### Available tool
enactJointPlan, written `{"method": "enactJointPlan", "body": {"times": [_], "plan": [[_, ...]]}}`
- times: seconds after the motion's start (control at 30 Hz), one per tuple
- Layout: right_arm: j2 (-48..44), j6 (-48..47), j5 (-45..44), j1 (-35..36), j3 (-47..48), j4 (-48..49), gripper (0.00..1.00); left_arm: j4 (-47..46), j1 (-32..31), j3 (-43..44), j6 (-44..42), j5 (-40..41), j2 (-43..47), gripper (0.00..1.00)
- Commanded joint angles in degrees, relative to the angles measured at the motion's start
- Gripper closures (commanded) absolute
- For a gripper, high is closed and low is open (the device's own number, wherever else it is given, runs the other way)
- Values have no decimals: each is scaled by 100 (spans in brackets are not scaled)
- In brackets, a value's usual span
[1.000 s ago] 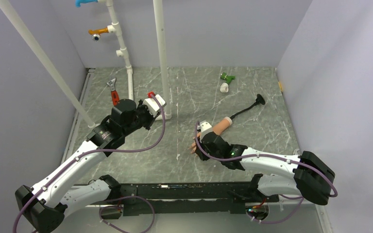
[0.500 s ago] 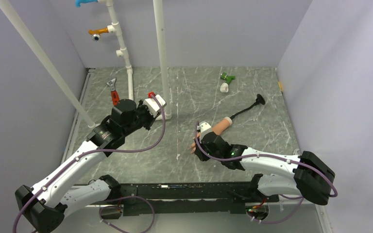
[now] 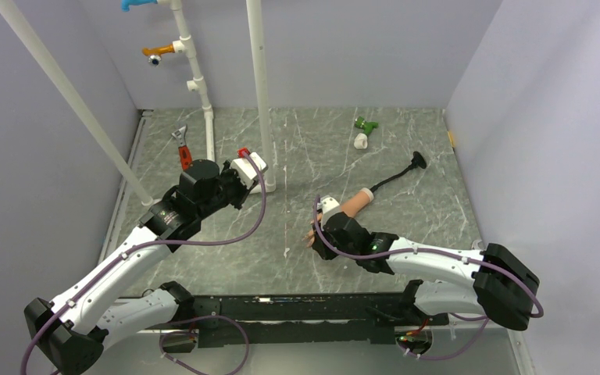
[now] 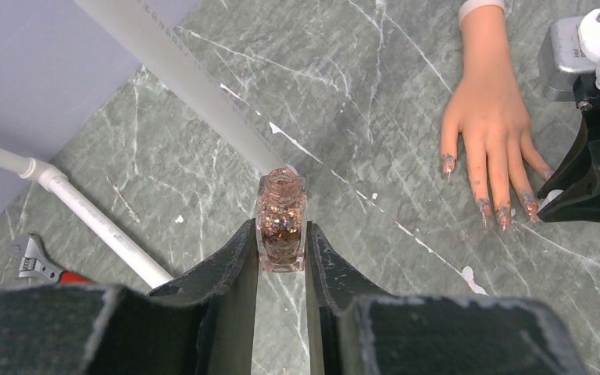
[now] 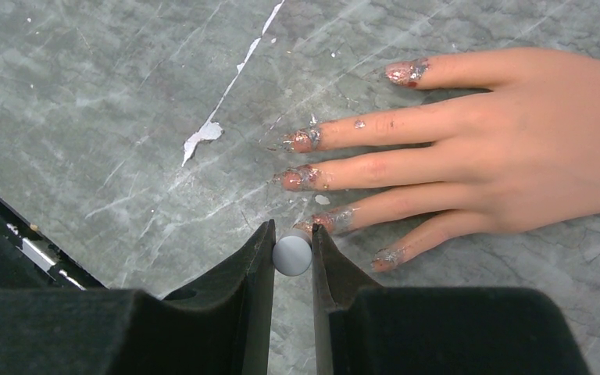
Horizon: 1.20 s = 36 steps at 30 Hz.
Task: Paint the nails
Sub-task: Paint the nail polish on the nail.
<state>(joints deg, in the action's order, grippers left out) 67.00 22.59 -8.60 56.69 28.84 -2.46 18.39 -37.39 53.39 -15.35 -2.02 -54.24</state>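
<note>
The peach mannequin hand [image 5: 531, 141] lies flat on the marbled floor, fingers pointing toward my right gripper. Its nails [image 5: 301, 141] carry smeared glitter polish. My right gripper [image 5: 292, 234] is shut on a small grey round brush cap [image 5: 292, 255], right at the tip of one finger [image 5: 324, 221]. The brush itself is hidden under the cap. My left gripper [image 4: 281, 238] is shut on an uncapped bottle [image 4: 281, 215] of coppery glitter polish, held upright left of the hand [image 4: 488, 117]. The top view shows the hand [image 3: 353, 205] partly covered by my right arm.
Two white pipes [image 3: 259, 94] rise from the floor near my left arm, one just behind the bottle [image 4: 180, 78]. A red-handled wrench [image 3: 181, 148] lies far left. A green and white object [image 3: 365, 125] and the mannequin hand's own black flexible stand [image 3: 406, 168] lie behind the hand. Walls close both sides.
</note>
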Motion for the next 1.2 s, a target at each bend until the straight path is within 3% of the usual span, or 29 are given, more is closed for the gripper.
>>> {"method": "enactJointPlan", "body": {"times": [0.0,0.4,1.17], "plan": [[-162,94,-126,18,-5,176,100,-136,-23,216,-23,61,88,100],[-252,193,-544,17,-27,-14,100,-121,-29,221,-25,49,75,100],[-306,215,-350,16,-14,3,100,-108,-44,231,-20,52,71,100]]}}
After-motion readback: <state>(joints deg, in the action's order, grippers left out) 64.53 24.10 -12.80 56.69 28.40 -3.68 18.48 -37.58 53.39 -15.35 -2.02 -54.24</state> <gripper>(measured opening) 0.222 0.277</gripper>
